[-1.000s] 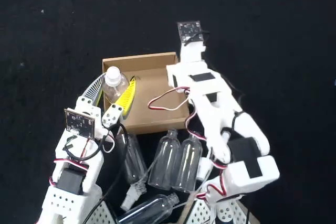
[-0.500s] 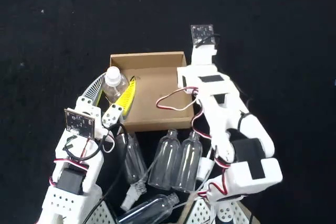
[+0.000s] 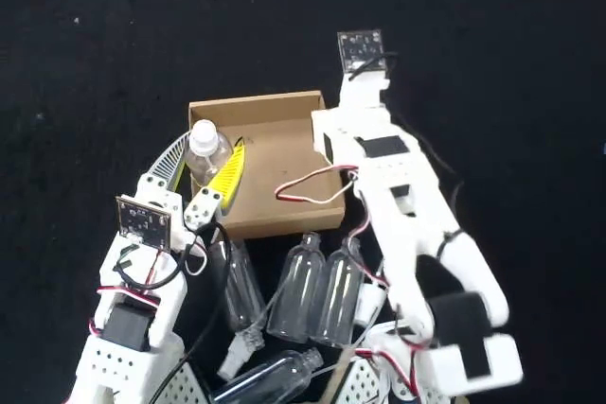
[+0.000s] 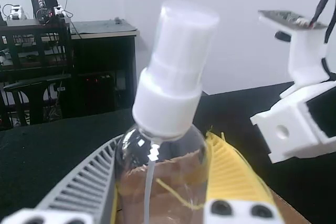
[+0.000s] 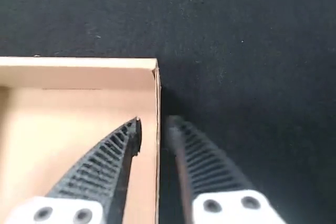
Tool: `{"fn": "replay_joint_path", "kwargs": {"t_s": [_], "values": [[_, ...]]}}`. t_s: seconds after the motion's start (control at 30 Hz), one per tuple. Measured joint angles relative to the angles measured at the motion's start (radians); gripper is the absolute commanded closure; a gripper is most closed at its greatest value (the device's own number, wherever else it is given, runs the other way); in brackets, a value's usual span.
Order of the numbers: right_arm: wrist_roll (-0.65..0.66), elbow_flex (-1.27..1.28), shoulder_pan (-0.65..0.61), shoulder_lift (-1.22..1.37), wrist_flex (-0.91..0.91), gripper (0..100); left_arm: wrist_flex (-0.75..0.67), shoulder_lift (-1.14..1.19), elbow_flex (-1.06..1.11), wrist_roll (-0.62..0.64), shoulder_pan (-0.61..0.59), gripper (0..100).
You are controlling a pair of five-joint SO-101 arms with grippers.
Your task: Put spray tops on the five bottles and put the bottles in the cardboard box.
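My left gripper [image 3: 210, 156] is shut on a clear bottle [image 3: 206, 153] with a white spray top [image 4: 176, 61], held upright over the left side of the cardboard box [image 3: 275, 205]. The grey and yellow fingers [image 4: 231, 174] press the bottle's [image 4: 157, 171] shoulders. My right gripper [image 5: 155, 128] straddles the box's right wall [image 5: 157, 98], one finger inside and one outside, slightly open. Several uncapped clear bottles [image 3: 298, 286] lie on the black table in front of the box, between the two arm bases.
A loose spray top [image 3: 240, 352] with its tube lies beside the bottles, and a white piece [image 3: 369, 305] sits by the right arm [image 3: 407, 224]. Black table cloth [image 3: 492, 92] surrounds the box on the far and right sides.
The box and my right arm slid to the right, then back left a little, the box turning slightly. My left arm with its bottle has stayed still.
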Motion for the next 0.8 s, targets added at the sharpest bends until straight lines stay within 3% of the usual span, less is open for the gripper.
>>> {"fn": "replay_joint_path", "kwargs": {"t_s": [0.23,0.37,0.57,0.8], "values": [[0.0,0.1,0.0,-0.051,-0.025,85.7,-0.008,0.0,0.0,0.0,0.0,97],[0.0,0.115,0.034,-0.104,-0.038,89.4,-0.112,0.021,0.0,0.0,-0.032,97],[0.0,0.176,0.15,-0.192,-0.055,89.9,-0.417,0.292,0.005,0.0,-0.066,97],[0.0,0.27,0.169,-0.196,-0.175,89.9,-0.891,0.783,-0.014,0.002,-0.066,97]]}}
